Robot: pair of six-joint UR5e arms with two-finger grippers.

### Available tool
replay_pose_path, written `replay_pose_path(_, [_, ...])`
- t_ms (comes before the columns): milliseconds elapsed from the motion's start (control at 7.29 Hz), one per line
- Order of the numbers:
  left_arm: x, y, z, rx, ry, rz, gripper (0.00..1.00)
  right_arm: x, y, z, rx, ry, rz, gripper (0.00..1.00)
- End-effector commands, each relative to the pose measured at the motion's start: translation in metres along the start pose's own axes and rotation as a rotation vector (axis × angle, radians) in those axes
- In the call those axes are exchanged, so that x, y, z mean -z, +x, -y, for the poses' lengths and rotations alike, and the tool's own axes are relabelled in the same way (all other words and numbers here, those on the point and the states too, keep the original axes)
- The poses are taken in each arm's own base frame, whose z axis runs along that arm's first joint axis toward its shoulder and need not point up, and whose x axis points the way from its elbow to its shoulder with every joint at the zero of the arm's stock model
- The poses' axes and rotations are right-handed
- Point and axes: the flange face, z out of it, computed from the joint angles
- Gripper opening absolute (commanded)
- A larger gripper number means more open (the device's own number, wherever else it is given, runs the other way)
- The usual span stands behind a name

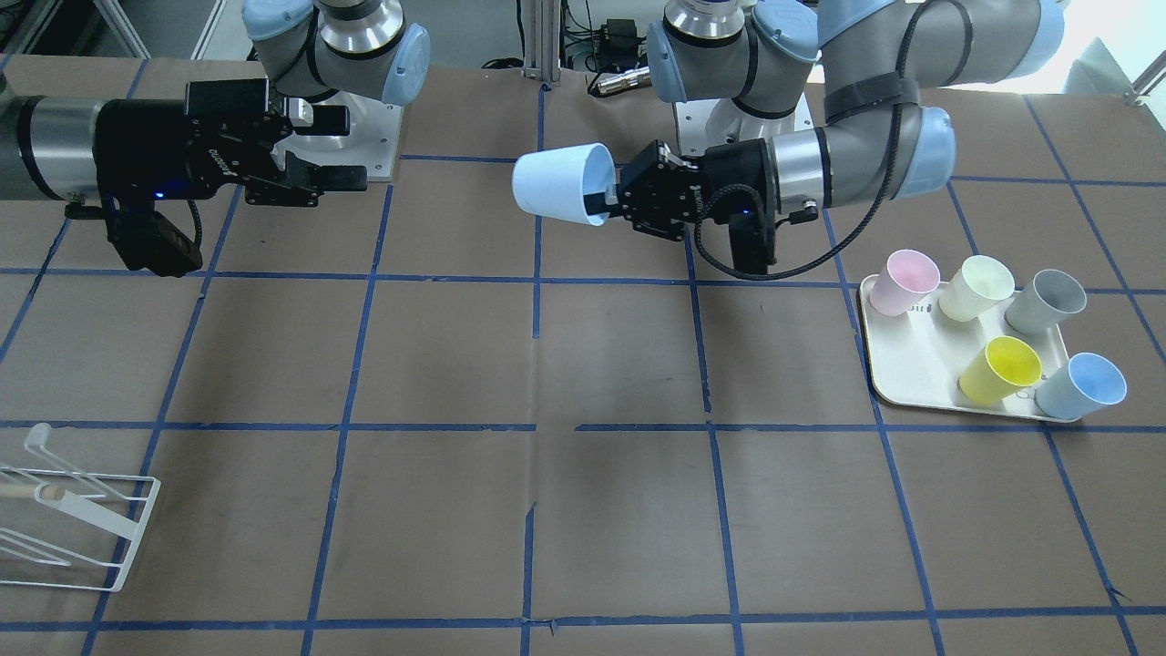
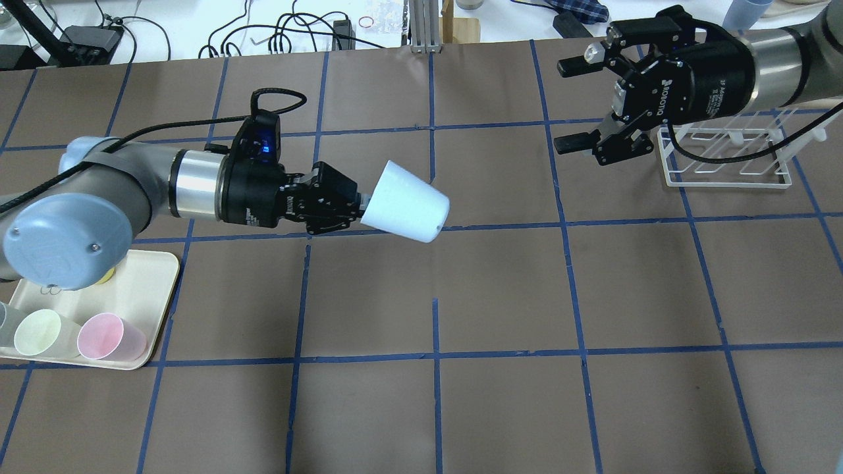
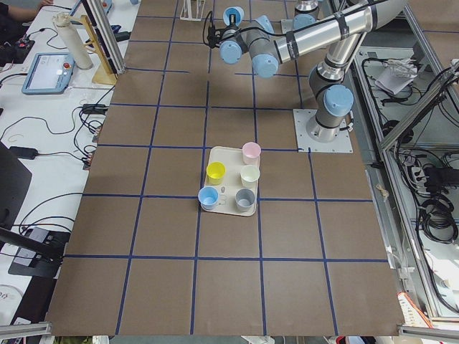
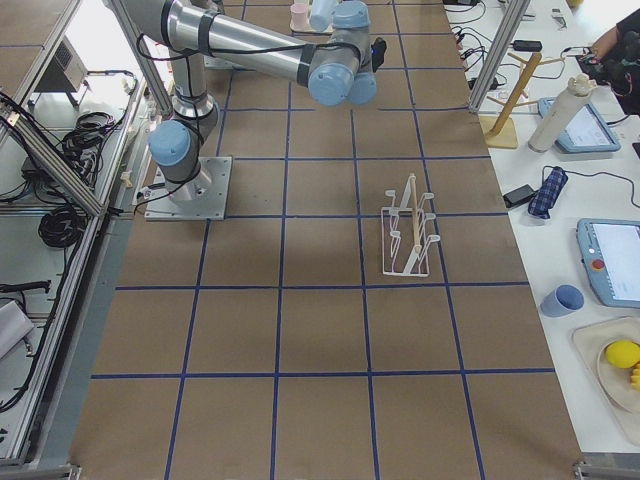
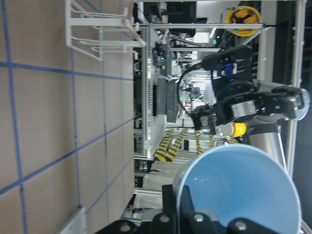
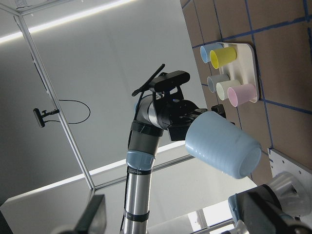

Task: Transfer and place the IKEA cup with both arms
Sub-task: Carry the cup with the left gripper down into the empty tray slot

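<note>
Jaws of left arm (image 2: pixel 197 184) gripped rim of light-blue tapered plastic cup (image 2: pixel 407 202), base pointing horizontally toward open jaws of right arm (image 2: pixel 770 52).

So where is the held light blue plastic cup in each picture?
Front-facing: light blue plastic cup, upper centre.
Overhead: cup at centre.
Exterior left: cup at top edge.
Exterior right: cup at top edge.
Left wrist: cup bottom right.
Right wrist: cup centre right.
Landmark: cream tray of pastel cups, in most views.
</note>
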Motion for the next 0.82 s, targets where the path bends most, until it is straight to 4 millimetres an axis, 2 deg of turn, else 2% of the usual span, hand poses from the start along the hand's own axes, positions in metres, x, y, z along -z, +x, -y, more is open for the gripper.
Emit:
replay_pose_path(0, [0.086, -0.047, 0.001, -0.051, 0.014, 0.375, 0.0, 0.0, 0.001, 0.0, 0.009, -0.005, -0.008, 1.0])
replay_pose_path(137, [0.119, -0.06, 0.006, -0.136, 0.015, 0.563, 0.0, -0.002, 0.005, 0.002, 0.017, -0.031, -0.036, 1.0])
replay_pose_path(274, [0.141, -0.063, 0.009, -0.209, -0.01, 0.759, 0.0, 0.0, 0.007, 0.001, -0.013, -0.098, -0.138, 1.0])
replay_pose_path(411, [0.175, -0.071, 0.007, -0.357, -0.03, 0.847, 0.0, -0.001, 0.002, 0.001, -0.044, -0.107, -0.234, 1.0])
replay_pose_path(548, [0.218, -0.103, 0.002, -0.335, -0.005, 0.846, 0.0, -0.009, -0.004, 0.003, -0.075, -0.111, -0.369, 1.0])
replay_pose_path(685, [0.245, -0.129, 0.004, -0.375, 0.012, 0.874, 0.0, -0.021, -0.01, 0.005, -0.094, -0.109, -0.532, 0.99])
